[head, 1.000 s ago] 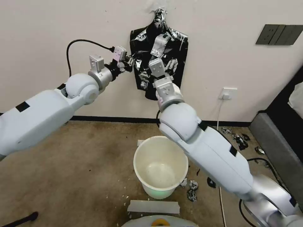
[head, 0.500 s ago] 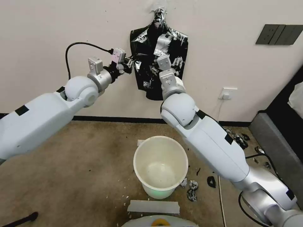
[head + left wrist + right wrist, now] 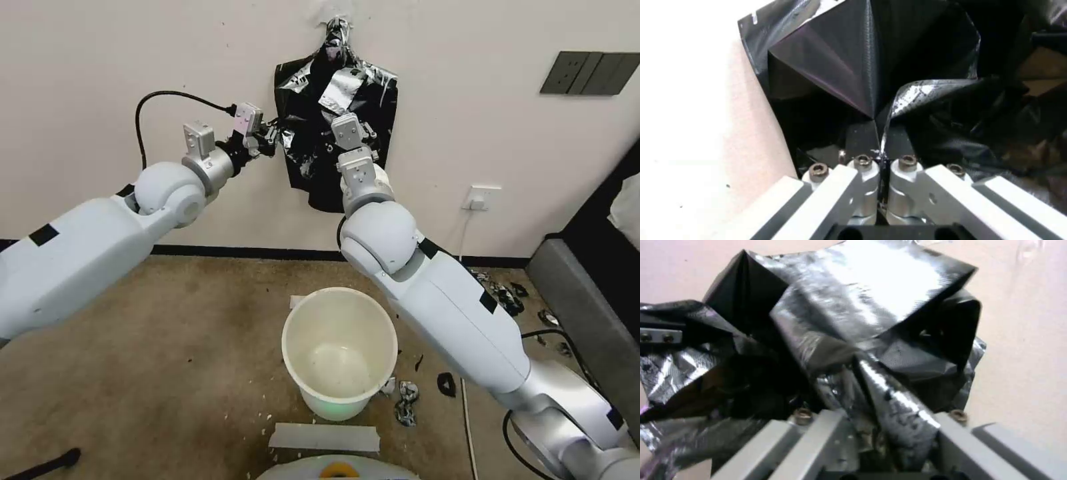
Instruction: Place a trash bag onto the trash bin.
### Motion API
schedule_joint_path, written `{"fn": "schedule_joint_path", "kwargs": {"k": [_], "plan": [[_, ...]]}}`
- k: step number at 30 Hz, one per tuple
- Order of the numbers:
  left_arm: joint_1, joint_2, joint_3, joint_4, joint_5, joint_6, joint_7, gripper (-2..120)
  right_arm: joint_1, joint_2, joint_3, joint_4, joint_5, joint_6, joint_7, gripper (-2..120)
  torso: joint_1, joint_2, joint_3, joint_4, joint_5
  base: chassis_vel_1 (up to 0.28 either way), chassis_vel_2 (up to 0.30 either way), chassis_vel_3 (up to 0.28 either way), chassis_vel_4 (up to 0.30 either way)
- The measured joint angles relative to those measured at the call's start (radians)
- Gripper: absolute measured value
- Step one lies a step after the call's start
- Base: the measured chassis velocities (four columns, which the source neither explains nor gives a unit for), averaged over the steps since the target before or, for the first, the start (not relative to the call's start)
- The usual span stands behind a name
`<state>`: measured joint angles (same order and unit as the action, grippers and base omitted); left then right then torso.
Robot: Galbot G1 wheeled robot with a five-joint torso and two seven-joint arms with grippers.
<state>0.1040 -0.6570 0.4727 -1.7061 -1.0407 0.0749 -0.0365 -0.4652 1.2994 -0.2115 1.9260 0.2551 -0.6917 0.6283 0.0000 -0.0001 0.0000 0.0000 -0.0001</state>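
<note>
Both arms are raised above the trash bin. Left gripper: jaws clamped, right gripper: jaws closing on the trash bag, peeling it free.

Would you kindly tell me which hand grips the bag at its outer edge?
The left hand: it pinches the trash bag at its side edge, while the right hand closes on the front.
</note>
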Motion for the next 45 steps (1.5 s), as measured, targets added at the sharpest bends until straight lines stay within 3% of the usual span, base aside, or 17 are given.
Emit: {"fn": "schedule_joint_path", "kwargs": {"k": [3,10,15,17,19,20,24,32,37,45], "plan": [[0.001,0.001,0.000,-0.007,-0.007,0.001,-0.016,0,0.001,-0.006,0.001,0.002,0.006,0.001,-0.002,0,0.000,0.000,0.000,0.0000,0.0001,0.000,0.000,0.000,0.000],[0.067,0.023,-0.060,-0.115,-0.109,0.038,-0.083,0,0.004,-0.063,0.014,0.064,0.128,-0.024,-0.019,0,0.000,0.000,0.000,0.0001,0.0001,0.000,0.000,0.000,0.000],[0.227,0.049,-0.206,-0.261,-0.167,0.115,-0.169,0,-0.020,-0.141,0.017,0.149,0.280,-0.029,-0.018,0,0.000,0.000,0.000,-0.0001,0.0003,0.000,0.000,0.000,0.000],[0.252,0.053,-0.227,-0.283,-0.177,0.128,-0.181,0,-0.027,-0.153,0.017,0.163,0.301,-0.029,-0.017,0,0.000,0.000,0.000,0.0000,0.0002,0.000,0.000,0.000,0.000],[0.373,0.077,-0.332,-0.370,-0.206,0.170,-0.208,0,-0.058,-0.197,0.024,0.217,0.363,-0.029,-0.013,0,0.000,0.000,0.000,-0.0002,0.0002,0.000,0.000,0.000,0.000],[0.373,0.077,-0.332,-0.370,-0.206,0.170,-0.208,0,-0.058,-0.197,0.024,0.217,0.363,-0.029,-0.013,0,0.000,0.000,0.000,-0.0002,0.0002,0.000,0.000,0.000,0.000],[0.580,0.114,-0.521,-0.477,-0.208,0.192,-0.210,0,-0.111,-0.251,0.056,0.279,0.416,-0.029,-0.013,0,0.000,0.000,0.000,0.0002,0.0003,0.000,0.000,0.000,0.000],[0.727,0.128,-0.650,-0.599,-0.195,0.181,-0.231,0,-0.212,-0.296,0.116,0.381,0.422,-0.029,-0.023,0,0.000,0.000,0.000,0.0002,0.0001,0.000,0.000,0.000,0.000],[0.796,0.124,-0.733,-0.675,-0.247,0.173,-0.282,0,-0.300,-0.364,0.213,0.479,0.471,-0.026,-0.052,0,0.000,0.000,0.000,-0.0002,0.0004,0.000,0.000,0.000,0.000],[1.030,0.057,-0.914,-0.761,-0.236,0.183,-0.280,0,-0.376,-0.431,0.284,0.567,0.568,-0.021,-0.051,0,0.000,0.000,0.000,-0.0001,0.0001,0.000,0.000,0.000,0.000]]}}
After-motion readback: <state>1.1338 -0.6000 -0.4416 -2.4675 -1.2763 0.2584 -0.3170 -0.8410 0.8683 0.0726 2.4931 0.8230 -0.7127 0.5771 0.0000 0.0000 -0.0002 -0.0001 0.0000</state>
